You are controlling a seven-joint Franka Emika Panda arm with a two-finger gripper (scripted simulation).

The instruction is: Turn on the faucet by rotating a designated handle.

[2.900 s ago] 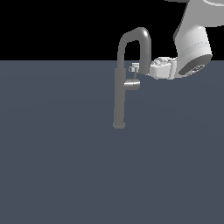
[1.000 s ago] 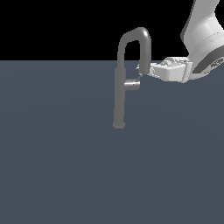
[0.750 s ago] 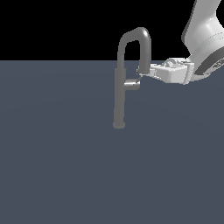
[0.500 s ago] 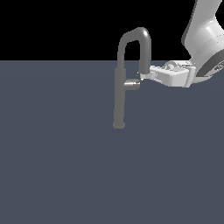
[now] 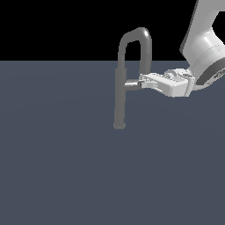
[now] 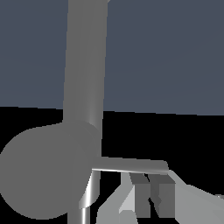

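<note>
Faucet [image 5: 119, 94]: upright grey post, curved spout.
Handle [image 5: 130, 85]: side stub.
Gripper [image 5: 141, 83]: at the handle tip; grip unclear.

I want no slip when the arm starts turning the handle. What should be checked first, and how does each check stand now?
1. Gripper at handle height: ok.
2. Fingertips reach the handle's end: ok, they meet it in the exterior view.
3. Lever beside the fingers: ok in the wrist view.
4. Firm contact with the lever: cannot tell.
5. Jaws open or shut: cannot tell.
6. Arm clear of the faucet spout: ok.
</note>
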